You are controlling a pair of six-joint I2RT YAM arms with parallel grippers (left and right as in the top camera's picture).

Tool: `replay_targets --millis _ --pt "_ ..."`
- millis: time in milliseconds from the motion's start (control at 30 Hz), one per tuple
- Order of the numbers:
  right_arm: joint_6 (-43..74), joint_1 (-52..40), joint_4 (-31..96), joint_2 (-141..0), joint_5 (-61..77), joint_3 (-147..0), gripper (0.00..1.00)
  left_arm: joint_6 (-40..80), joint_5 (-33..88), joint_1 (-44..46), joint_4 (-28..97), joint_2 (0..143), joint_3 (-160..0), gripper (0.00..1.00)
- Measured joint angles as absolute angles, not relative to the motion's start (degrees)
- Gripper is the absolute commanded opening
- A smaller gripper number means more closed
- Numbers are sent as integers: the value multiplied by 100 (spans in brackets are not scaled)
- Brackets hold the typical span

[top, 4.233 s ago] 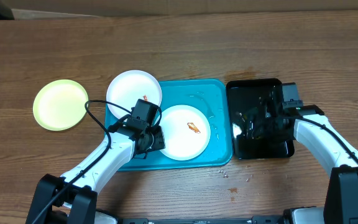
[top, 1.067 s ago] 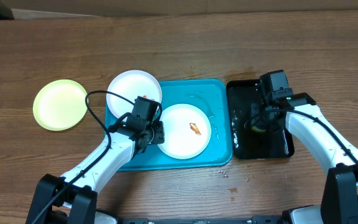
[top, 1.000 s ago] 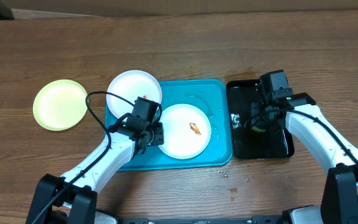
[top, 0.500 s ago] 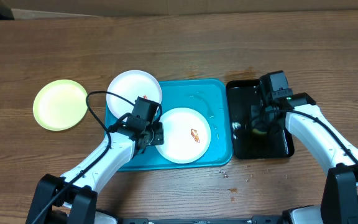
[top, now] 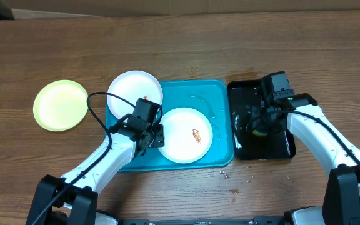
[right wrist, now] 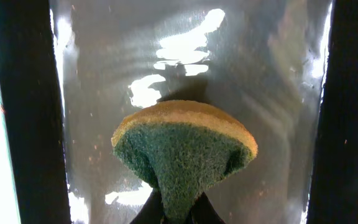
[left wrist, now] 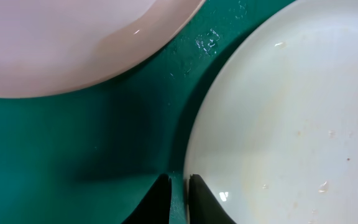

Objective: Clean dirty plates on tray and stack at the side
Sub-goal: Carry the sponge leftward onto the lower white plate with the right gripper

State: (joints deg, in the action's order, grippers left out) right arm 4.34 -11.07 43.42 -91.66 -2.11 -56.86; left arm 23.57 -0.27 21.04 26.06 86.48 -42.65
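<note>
At centre frame, the left gripper [left wrist: 178, 194] pinches the rim of a smeared white plate [top: 186, 134] in the turquoise tray [top: 220, 94]. Rightward, the right gripper [right wrist: 176, 214] clenches a sponge [right wrist: 185, 152] above the black tray [right wrist: 23, 93]; the plate wants steadying while the sponge scrubs.

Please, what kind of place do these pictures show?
Probably a test bench arranged for dishwashing, not a real kitchen: a wooden table, a turquoise tray holding a smeared white plate, and a sponge over a wet black tray.

Smooth glossy plastic tray [top: 220, 103]; rough fibrous sponge [right wrist: 182, 149]; grainy wood table [top: 167, 44].
</note>
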Motion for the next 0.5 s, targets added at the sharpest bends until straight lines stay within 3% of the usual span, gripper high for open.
replay_targets --millis 167,267,500 --pt "224 -1107 4289 -9166 -296 -5728 4 2355 -27 2104 2377 8656 -4263 10" --pt "115 -1107 4320 -9166 -320 -5859 4 2357 -27 2104 2220 8670 -4261 22" --pt "-89 -1107 4657 -9166 -329 -6508 4 2349 -27 2104 2294 8707 -4263 15"
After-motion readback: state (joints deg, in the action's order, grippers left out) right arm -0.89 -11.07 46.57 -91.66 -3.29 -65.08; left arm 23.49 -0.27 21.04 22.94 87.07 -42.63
